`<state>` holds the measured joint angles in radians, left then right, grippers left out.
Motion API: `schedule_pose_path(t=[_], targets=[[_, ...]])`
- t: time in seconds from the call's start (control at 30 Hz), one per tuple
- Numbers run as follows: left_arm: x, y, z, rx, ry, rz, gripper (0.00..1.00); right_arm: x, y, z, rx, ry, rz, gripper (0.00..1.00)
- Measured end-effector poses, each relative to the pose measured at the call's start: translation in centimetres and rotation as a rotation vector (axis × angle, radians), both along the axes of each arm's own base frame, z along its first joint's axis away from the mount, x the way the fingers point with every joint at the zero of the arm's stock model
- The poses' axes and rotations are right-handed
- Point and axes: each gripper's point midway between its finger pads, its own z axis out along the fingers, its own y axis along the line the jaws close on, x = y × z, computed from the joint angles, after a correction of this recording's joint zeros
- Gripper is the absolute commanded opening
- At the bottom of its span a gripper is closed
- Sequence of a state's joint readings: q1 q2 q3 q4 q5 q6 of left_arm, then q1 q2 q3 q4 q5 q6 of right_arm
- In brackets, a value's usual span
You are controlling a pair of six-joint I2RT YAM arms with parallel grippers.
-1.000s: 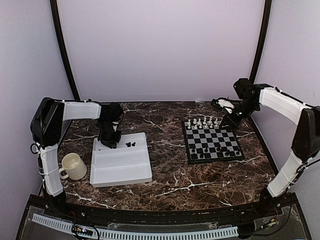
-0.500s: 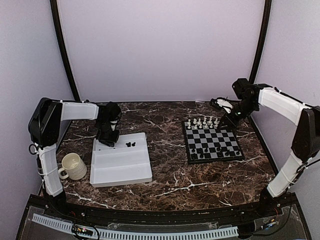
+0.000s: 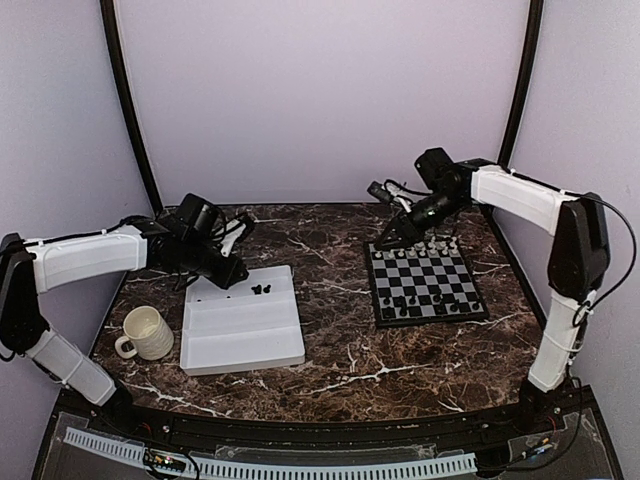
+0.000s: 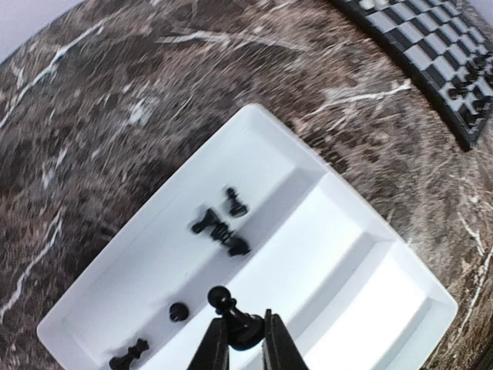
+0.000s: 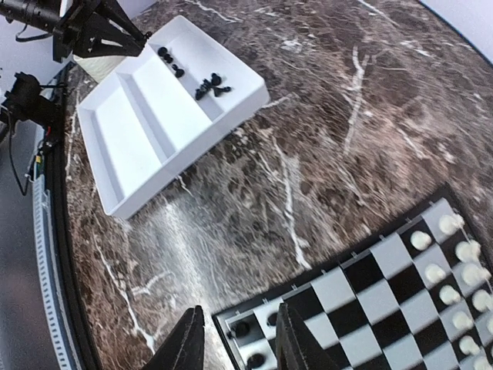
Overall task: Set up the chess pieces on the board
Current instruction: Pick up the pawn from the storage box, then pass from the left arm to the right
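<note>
Black pawn [image 4: 231,310], judged light, rigid and slick, is pinched low on its body by the left hand [image 4: 243,343] above the white tray [image 4: 347,254]; it may tilt. Right hand [image 5: 237,343], partly spread and empty, hangs over the board [image 3: 430,275], well right of the tray.

Table [image 3: 340,345]: dark marble-look, polished. Tray [image 3: 240,345]: smooth white plastic. Board [image 3: 425,278]: black-silver checks, slight sheen.
</note>
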<state>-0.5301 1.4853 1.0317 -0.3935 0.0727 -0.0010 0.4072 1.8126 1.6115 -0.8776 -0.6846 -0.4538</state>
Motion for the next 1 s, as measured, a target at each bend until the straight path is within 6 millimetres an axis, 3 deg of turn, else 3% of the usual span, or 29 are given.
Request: schedule_pose_path(t=[0.1, 0.2, 0.47, 0.7, 1.0], targets=[[-0.9, -2.7, 1.6, -0.045, -0.086, -0.118, 0.10, 0.0, 3.9, -1.3, 0.056, 0.101, 0.047, 0.34], [-2.3, -4.9, 1.7, -0.083, -0.131, -0.219, 0.10, -0.3, 7.8, -2.0, 0.115, 0.187, 0.098, 0.35], [-4.9, -9.4, 3.9, -0.209, -0.218, -0.394, 0.10, -3.7, 14.3, -1.2, 0.230, 0.367, 0.219, 0.43], [-6.1, -11.3, 5.1, -0.263, -0.249, -0.473, 0.10, -6.3, 16.8, -0.7, 0.291, 0.524, 0.270, 0.43], [-6.5, -11.7, 5.3, -0.271, -0.258, -0.504, 0.10, -7.2, 18.2, 0.8, 0.345, 0.584, 0.297, 0.39]])
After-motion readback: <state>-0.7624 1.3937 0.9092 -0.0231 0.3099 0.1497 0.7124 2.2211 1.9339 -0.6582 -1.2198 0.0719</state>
